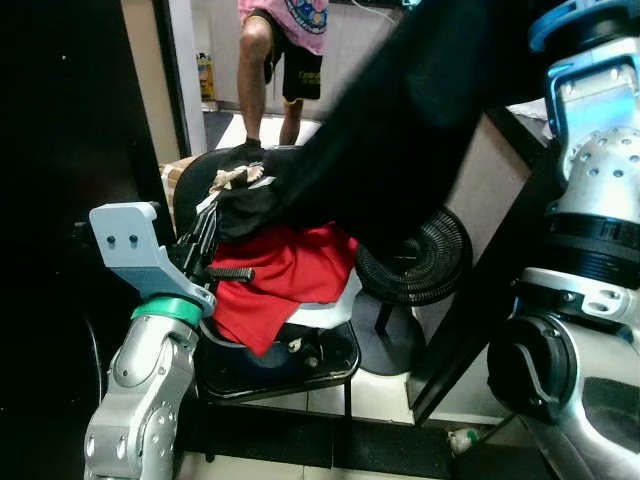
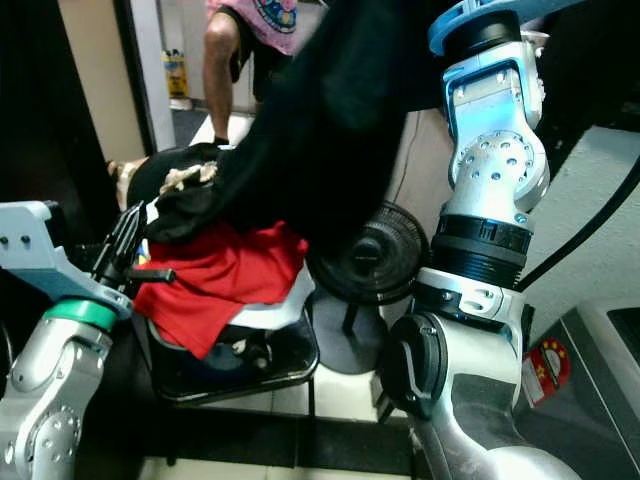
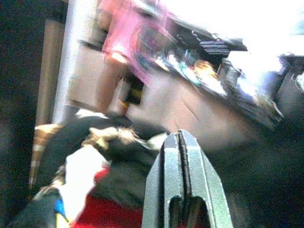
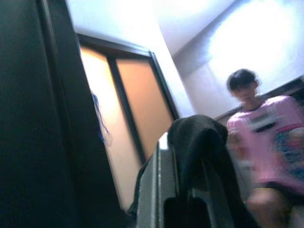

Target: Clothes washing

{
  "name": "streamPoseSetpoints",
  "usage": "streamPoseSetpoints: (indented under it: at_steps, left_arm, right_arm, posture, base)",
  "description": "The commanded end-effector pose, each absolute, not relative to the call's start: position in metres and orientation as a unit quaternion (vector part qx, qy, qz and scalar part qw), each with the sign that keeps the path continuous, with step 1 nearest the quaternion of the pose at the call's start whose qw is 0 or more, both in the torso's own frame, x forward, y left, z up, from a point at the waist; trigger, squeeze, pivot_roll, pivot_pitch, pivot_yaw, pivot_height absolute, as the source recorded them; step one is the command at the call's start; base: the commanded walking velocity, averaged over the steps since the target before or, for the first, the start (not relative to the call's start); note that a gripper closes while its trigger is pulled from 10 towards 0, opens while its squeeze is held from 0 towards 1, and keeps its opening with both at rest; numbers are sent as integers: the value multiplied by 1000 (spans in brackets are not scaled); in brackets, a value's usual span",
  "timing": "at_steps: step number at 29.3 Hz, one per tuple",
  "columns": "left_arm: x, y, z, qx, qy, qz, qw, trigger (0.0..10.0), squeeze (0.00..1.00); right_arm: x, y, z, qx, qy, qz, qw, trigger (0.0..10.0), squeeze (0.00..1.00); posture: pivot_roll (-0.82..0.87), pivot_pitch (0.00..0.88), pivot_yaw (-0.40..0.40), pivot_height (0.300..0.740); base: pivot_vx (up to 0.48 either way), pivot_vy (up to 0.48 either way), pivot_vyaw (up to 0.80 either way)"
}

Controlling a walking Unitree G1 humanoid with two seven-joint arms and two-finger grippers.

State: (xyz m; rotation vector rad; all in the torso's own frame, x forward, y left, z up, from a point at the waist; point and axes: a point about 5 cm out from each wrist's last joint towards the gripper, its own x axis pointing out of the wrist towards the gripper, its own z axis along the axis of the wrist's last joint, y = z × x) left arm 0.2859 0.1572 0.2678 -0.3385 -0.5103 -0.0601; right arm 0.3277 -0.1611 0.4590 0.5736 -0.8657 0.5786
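A: Where is the black garment [image 1: 400, 120]?
B: Draped over the raised right gripper [image 4: 190, 199]; in the right wrist view the cloth wraps the fingers [image 4: 154, 190], which clamp it. It hangs down to the laundry pile.

A: Left gripper [image 1: 205, 235]?
B: Fingers pressed together, nothing between them, tips at the edge of the pile beside the red garment [image 1: 285, 275], touching dark cloth.

A: Pile location?
B: On a black chair [image 1: 300, 375], red garment on top, more dark clothes [image 1: 240, 185] behind.

A: Surroundings?
B: A fan [image 1: 415, 260] right of the chair; a person [image 1: 285, 40] stands beyond.
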Motion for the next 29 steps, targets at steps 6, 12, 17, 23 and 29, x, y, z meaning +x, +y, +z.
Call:
streamPoseSetpoints:
  at_steps: [6,12,17,23,29]
  left_arm:
    - [288,172,277,-217,-277,13,936,10000,0]
    - [290,174,272,-160,-240,-5,957,10000,0]
    - [291,171,281,-156,-257,-26,953,10000,0]
    - [291,167,279,-161,-257,-37,952,10000,0]
    - [294,164,269,-144,-222,-37,964,10000,0]
  right_arm:
    - [339,-146,424,197,-329,249,889,10000,0]
    - [342,-137,401,171,-288,242,910,10000,0]
    - [339,-140,411,186,-295,248,904,10000,0]
    - [337,-141,413,194,-299,252,900,10000,0]
    - [333,-138,410,193,-295,249,902,10000,0]
  posture:
    - [13,4,-30,740]
    - [12,2,-34,740]
    - [10,2,-35,740]
    - [9,5,-38,740]
    - [10,5,-38,740]
  base:
    - [0,0,0]
    - [0,0,-133]
    - [0,0,-800]
    - [0,0,-800]
    - [0,0,-800]
